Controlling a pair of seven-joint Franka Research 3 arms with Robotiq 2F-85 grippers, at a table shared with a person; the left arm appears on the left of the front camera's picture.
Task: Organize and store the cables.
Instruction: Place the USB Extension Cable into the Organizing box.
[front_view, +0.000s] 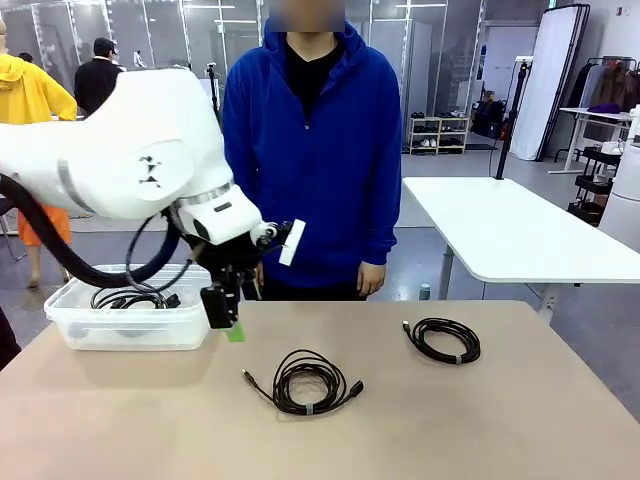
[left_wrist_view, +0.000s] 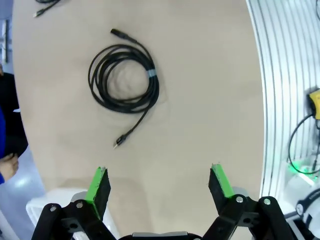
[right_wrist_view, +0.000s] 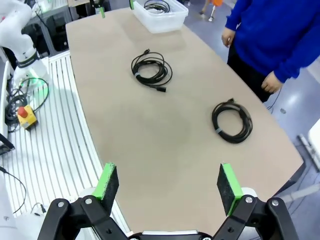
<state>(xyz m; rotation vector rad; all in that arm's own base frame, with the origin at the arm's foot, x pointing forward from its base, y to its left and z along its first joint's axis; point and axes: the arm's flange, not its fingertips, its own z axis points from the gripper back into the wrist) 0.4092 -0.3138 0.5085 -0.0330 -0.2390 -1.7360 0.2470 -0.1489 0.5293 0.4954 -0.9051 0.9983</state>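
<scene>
The banded black cable coil (left_wrist_view: 124, 77) lies flat on the worktop (left_wrist_view: 210, 100), apart from the left gripper (left_wrist_view: 160, 180), ahead of its wide, empty jaws. On the right gripper (right_wrist_view: 167, 182), jaws wide, empty.

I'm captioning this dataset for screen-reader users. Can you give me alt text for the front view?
Two black cable coils lie on a tan table: the middle coil and the right coil. The open left gripper hangs by a clear bin holding more cable; a person in a blue hoodie stands across the table.
</scene>
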